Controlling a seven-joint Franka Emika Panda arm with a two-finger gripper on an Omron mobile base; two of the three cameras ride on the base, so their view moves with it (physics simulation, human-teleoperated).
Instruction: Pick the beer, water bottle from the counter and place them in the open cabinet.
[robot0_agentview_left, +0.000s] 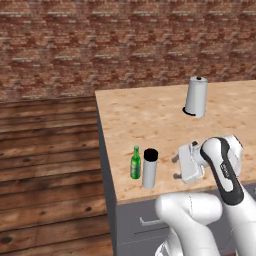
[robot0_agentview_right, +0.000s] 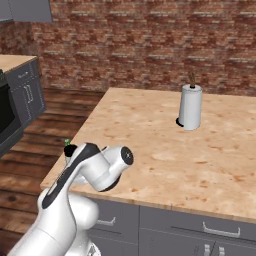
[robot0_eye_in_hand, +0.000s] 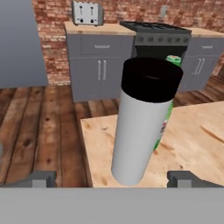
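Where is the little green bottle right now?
The beer stands upright near the counter's front left corner in the left base view, close beside the taller water bottle. In the hand view it peeks out behind that bottle.

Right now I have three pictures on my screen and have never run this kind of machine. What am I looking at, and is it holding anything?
It is a white robot arm on a base that drives. Two pictures come from cameras on the base, behind the arm to its left and right. The third looks out from the hand itself.

On the counter stand a small green beer and, beside it, a taller grey water bottle. Farther back stands a paper towel roll.

The gripper is open and holds nothing. In the hand view, its two dark fingertips sit on either side of the water bottle's base, with the beer mostly hidden behind it. Across the room are a stove and a toaster.
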